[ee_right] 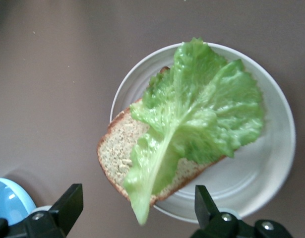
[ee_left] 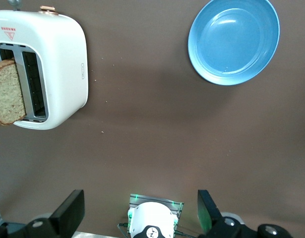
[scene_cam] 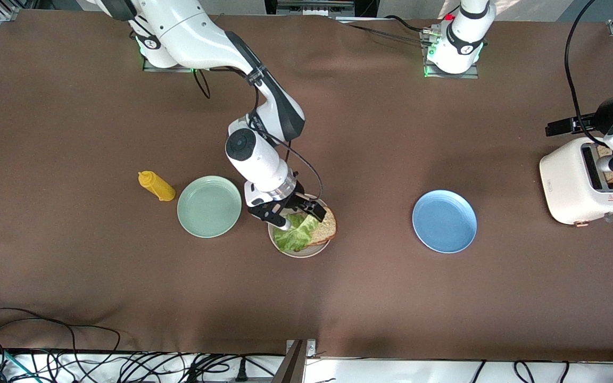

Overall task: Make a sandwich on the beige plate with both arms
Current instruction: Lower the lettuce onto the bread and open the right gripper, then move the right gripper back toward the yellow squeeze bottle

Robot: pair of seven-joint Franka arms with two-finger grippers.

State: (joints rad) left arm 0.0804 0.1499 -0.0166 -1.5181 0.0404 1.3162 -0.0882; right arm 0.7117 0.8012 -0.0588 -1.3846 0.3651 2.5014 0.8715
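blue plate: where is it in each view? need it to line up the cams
Front view: the blue plate lies on the table between the beige plate and the toaster.
Left wrist view: most of it at the top of the picture, the toaster also showing.
Right wrist view: only a sliver in the bottom corner.
Shared landmark: the blue plate itself, in all three views.

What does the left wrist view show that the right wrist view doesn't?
Only the left wrist view shows the toaster with a bread slice standing in its slot, most of the blue plate, and an arm's base; the left gripper is open.

Only the right wrist view shows the beige plate carrying a bread slice with a lettuce leaf on it, under the open right gripper.

Both show the brown table; the right wrist view catches only an edge of the blue plate.
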